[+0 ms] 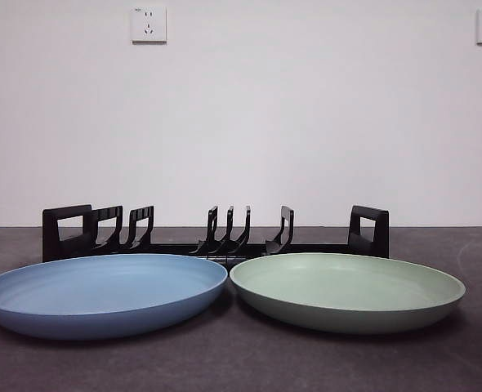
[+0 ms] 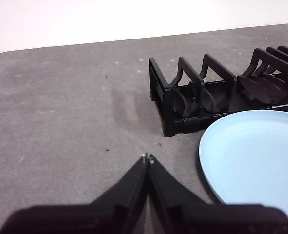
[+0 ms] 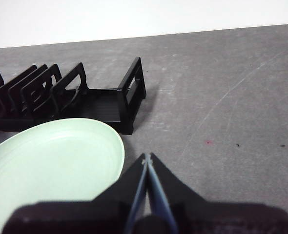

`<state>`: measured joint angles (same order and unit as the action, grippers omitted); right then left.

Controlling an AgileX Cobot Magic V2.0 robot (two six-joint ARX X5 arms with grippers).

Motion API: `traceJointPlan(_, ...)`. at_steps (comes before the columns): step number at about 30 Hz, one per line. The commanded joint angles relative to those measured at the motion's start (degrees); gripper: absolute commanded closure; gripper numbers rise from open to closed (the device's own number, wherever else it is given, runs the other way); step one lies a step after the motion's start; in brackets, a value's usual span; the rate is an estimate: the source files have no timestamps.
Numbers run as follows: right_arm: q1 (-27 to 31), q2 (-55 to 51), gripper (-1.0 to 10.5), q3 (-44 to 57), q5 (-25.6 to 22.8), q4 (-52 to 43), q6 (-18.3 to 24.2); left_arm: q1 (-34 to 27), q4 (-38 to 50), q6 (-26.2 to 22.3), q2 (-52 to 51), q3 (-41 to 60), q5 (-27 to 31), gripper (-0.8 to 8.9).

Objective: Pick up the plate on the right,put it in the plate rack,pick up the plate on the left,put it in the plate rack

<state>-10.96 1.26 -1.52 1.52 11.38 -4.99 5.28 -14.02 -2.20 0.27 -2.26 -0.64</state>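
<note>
A blue plate lies flat on the table at the left, and a pale green plate lies flat at the right, their rims almost touching. Behind both stands the black plate rack, with no plate in it. My left gripper hovers shut above bare table, beside the blue plate and the rack's end. My right gripper is shut too, just off the rim of the green plate and near the rack's other end. Neither gripper shows in the front view.
The dark grey table runs to a white wall behind the rack. Bare tabletop lies outward of each plate.
</note>
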Motion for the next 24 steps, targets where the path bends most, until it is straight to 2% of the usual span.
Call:
traceJointPlan(1,0.02,-0.02,9.4,0.83,0.02,-0.35,-3.15,-0.11,0.46,4.87,-0.17,0.92,-2.16,8.17)
traceJointPlan(6,0.02,-0.02,9.4,0.83,0.02,-0.35,-11.45,-0.11,0.85,9.77,-0.17,0.92,-5.14,8.17)
traceJointPlan(8,0.02,-0.02,9.4,0.83,0.07,-0.39,-13.55,-0.11,0.94,10.75,-0.15,0.85,-7.10,8.17)
traceJointPlan(11,0.02,-0.02,9.5,0.57,0.09,-0.42,-14.10,-0.13,1.11,11.74,-0.15,0.37,-8.81,8.20)
traceJointPlan(17,0.04,2.64,9.6,-3.04,0.00,-0.39,-14.73,-0.13,0.81,12.81,2.19,-4.04,-8.68,8.20)
traceJointPlan(24,0.04,15.82,9.6,-12.22,-0.07,-0.39,-14.64,-0.11,0.85,12.76,13.92,-12.96,-8.83,8.20)
